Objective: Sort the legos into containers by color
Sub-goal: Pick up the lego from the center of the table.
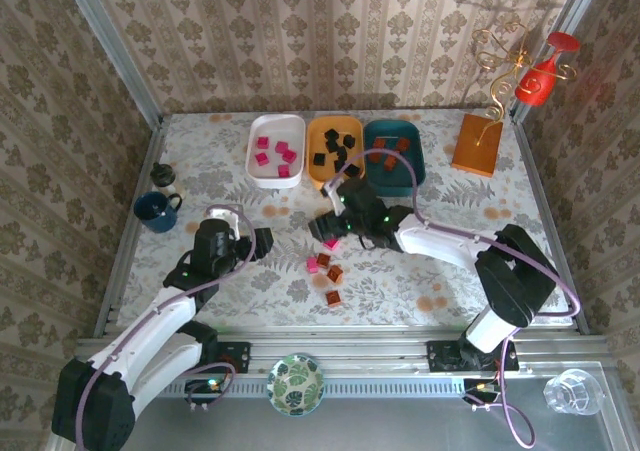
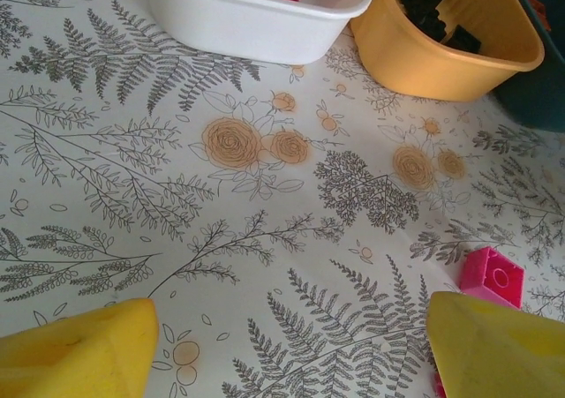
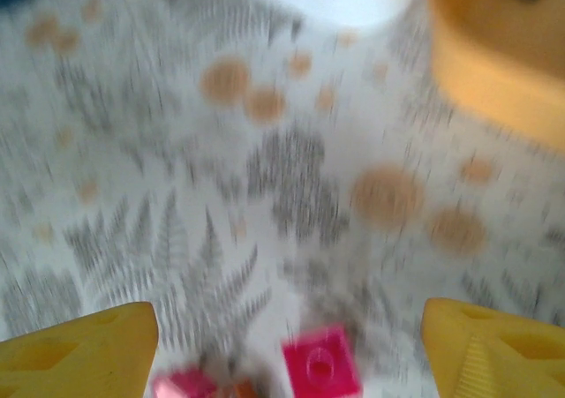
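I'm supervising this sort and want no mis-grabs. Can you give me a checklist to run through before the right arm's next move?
1. Right gripper open and empty: ok.
2. Pink lego lying between its fingers: not yet, it lies on the table beyond them.
3. Neighbouring legos clear of that grasp: cannot tell, the right wrist view is blurred.
4. White tray holding nothing but pink legos, with room left: ok.
5. Left gripper open and apart from the right arm: ok.
6. All legos sorted: not ok, brown legos and pink ones lie loose on the table.
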Robot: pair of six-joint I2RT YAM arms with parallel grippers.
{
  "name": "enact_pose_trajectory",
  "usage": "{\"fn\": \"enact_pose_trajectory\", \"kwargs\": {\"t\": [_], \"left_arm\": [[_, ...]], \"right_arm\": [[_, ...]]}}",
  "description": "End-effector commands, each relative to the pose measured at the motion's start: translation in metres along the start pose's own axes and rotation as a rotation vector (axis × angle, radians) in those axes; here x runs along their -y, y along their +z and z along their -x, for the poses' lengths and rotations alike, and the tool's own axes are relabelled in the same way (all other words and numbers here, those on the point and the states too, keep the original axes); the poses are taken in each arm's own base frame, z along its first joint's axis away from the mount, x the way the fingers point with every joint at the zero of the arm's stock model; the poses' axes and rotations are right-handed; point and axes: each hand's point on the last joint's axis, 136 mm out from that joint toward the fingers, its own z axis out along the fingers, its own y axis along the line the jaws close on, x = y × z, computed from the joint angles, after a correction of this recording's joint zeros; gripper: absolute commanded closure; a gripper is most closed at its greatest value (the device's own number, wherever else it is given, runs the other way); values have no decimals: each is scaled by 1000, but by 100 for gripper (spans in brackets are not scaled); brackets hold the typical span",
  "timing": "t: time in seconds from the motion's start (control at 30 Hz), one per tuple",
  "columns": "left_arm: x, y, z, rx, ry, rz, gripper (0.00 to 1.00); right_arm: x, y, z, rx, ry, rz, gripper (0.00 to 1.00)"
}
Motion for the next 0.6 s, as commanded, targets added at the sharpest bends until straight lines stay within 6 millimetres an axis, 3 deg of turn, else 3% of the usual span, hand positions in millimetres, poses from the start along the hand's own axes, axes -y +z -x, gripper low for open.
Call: {"fn": "enact_pose_trajectory", "kwargs": {"t": [0.0, 0.3, 0.57], "left_arm": [[2, 0, 4, 23, -20, -21, 19], [1, -3, 0, 14, -21, -16, 19], [0, -4, 2, 24, -18, -13, 19]], "right_arm": [[1, 6, -37, -118, -123, -49, 20], [13, 42, -49, -201, -141, -125, 25], [22, 49, -55, -229, -106, -145, 39]]}}
